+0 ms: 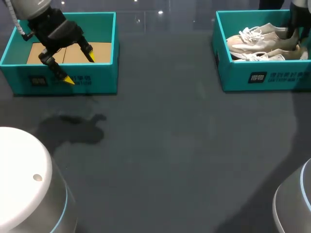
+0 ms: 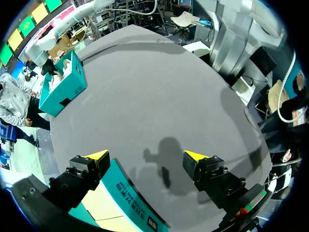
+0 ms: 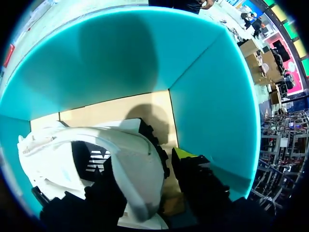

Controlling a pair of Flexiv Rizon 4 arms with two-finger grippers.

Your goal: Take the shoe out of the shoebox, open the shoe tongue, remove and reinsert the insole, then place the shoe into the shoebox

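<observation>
The shoe (image 1: pixel 257 41) is seen lying inside the shoebox (image 1: pixel 262 77). Its heel is straddled there by the right gripper (image 3: pixel 149 166), fingers spread. The left gripper (image 1: pixel 80 68), spread wide, is held well left of the shoebox.

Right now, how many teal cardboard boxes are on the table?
2. One teal cardboard box sits at the table's left, below my left tool; the other at its right holds pale sneakers.

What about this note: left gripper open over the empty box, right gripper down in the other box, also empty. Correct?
No. The other box is not empty: the head view shows shoes in it. The rest holds: left gripper open over the empty box, right gripper down in the other box.
</observation>
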